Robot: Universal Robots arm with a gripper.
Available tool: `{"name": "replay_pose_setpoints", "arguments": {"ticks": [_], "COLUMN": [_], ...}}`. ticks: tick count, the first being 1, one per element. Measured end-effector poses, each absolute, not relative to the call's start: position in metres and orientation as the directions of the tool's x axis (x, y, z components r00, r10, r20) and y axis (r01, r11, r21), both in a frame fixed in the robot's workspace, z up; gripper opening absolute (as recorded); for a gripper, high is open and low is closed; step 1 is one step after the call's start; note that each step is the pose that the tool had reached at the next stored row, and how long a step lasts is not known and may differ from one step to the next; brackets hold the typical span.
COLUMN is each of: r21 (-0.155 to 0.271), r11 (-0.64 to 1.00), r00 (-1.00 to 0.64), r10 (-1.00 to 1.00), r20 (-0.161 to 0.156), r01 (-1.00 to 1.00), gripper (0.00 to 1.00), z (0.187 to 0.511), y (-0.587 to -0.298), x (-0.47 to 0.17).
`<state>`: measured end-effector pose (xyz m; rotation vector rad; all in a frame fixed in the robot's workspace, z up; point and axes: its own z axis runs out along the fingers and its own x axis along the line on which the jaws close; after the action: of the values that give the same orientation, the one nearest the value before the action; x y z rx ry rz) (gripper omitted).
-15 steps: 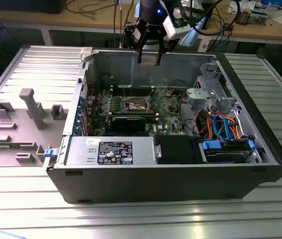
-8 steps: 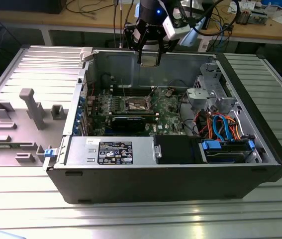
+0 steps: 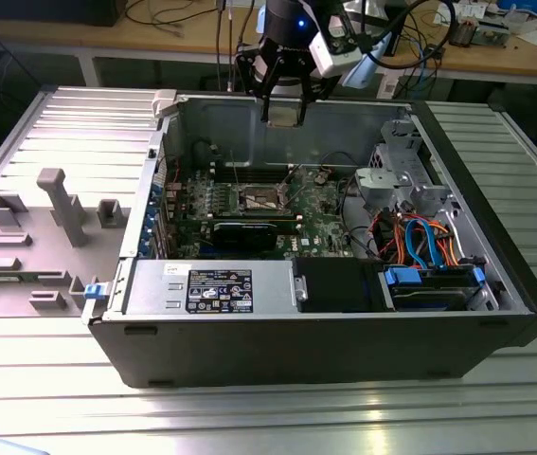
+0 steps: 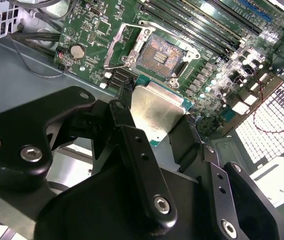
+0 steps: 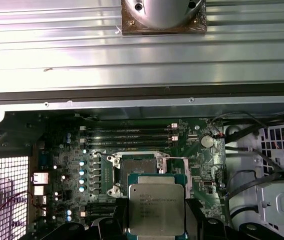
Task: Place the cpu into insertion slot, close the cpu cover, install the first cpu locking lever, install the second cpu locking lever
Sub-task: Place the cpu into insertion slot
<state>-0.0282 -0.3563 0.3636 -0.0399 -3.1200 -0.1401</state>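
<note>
Electronics lab or workshop: slotted aluminium table (image 3: 249, 422), opened computer case (image 3: 277, 346), wooden workbench (image 3: 50, 43) behind, strewn with cables (image 3: 420, 57)

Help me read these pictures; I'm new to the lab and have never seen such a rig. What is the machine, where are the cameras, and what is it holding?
One robot arm works over an open computer case lying on a ribbed metal table. The exterior view comes from a camera standing off the arm and takes in the whole scene. The two wrist views come from cameras riding on the arm, looking down into the case. The gripper is the arm's two-fingered hand. It is shut on the cpu, a small flat silver-grey chip, and holds it in the air above the green circuit board. The insertion slot, the square socket with the dark centre, lies uncovered with no chip in it. On the table at the exterior view's left stand grey holders.
</note>
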Motion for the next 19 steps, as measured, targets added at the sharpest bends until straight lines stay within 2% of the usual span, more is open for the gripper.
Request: {"name": "replay_pose_setpoints", "arguments": {"ticks": [19], "r21": [0.089], "r11": [0.996], "r00": [-1.0], "r10": [0.025], "r20": [0.019], "r01": [0.026], "gripper": [0.55], "z": [0.3577], "y": [-0.3563], "x": [-0.0313]}}
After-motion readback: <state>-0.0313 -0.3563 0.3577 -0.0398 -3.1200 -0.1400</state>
